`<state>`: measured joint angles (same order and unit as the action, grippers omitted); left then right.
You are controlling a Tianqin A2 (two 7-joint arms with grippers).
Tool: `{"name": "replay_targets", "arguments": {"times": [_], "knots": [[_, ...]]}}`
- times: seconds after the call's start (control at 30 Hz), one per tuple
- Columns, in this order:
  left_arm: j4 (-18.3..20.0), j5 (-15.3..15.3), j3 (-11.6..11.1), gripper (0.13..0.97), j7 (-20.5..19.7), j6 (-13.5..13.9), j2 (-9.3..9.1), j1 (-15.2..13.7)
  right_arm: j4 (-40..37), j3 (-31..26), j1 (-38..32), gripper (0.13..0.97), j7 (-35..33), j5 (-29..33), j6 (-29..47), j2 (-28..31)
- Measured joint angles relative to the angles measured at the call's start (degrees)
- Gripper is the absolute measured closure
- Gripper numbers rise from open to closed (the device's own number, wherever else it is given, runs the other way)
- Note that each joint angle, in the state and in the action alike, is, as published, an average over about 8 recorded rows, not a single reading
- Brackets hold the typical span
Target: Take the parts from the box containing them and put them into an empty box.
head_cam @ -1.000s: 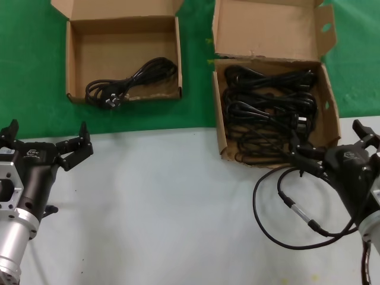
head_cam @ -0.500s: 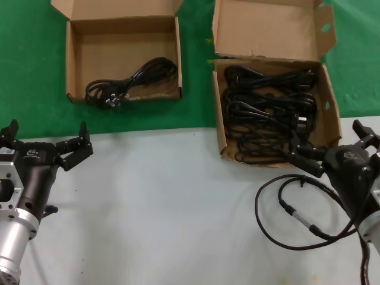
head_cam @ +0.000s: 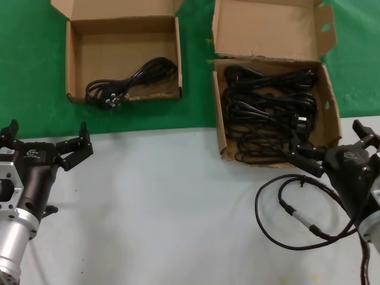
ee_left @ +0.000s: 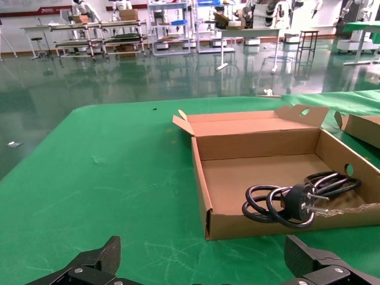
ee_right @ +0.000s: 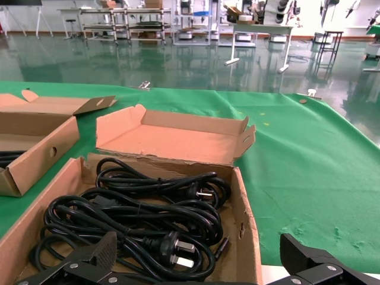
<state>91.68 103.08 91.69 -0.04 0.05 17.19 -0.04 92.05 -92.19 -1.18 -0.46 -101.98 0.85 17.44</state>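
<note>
1. The right gripper [head_cam: 336,153] sits at the near edge of the full cardboard box [head_cam: 218,122], fingers spread wide apart, not holding anything.
2. That box is the one with the tall lid flap [head_cam: 267,28] folded back, and it's packed with coiled black power cords [head_cam: 267,110]. From the right wrist view you can see the moulded plugs [ee_right: 178,243] lying on top of the pile.
3. The left gripper [head_cam: 44,142] hangs over the pale tabletop [head_cam: 154,208] on the left side, well apart from both boxes. Its fingers are spread wide too, nothing in them.
4. The other cardboard box [head_cam: 74,59] is on the green cloth [head_cam: 29,71] to the left of the full one, and it has one coiled cord [head_cam: 127,80] in it, lying toward the near wall.
5. A thin looping black cable [head_cam: 285,208] with a silver connector trails on the table just beside the right arm.
</note>
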Motion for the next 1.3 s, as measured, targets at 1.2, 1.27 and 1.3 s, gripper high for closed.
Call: {"name": "replay_targets", "arguments": {"times": [1.2, 1.27, 1.3], "knots": [[0.0, 0.0, 0.0, 0.132, 0.0, 0.0, 0.00, 0.0, 0.0, 0.0, 0.0, 0.129, 0.0, 0.0, 0.0, 0.0], [0.0, 0.0, 0.0, 0.132, 0.0, 0.0, 0.00, 0.0, 0.0, 0.0, 0.0, 0.129, 0.0, 0.0, 0.0, 0.0], [0.0, 0.0, 0.0, 0.132, 0.0, 0.0, 0.00, 0.0, 0.0, 0.0, 0.0, 0.129, 0.0, 0.0, 0.0, 0.0]]}}
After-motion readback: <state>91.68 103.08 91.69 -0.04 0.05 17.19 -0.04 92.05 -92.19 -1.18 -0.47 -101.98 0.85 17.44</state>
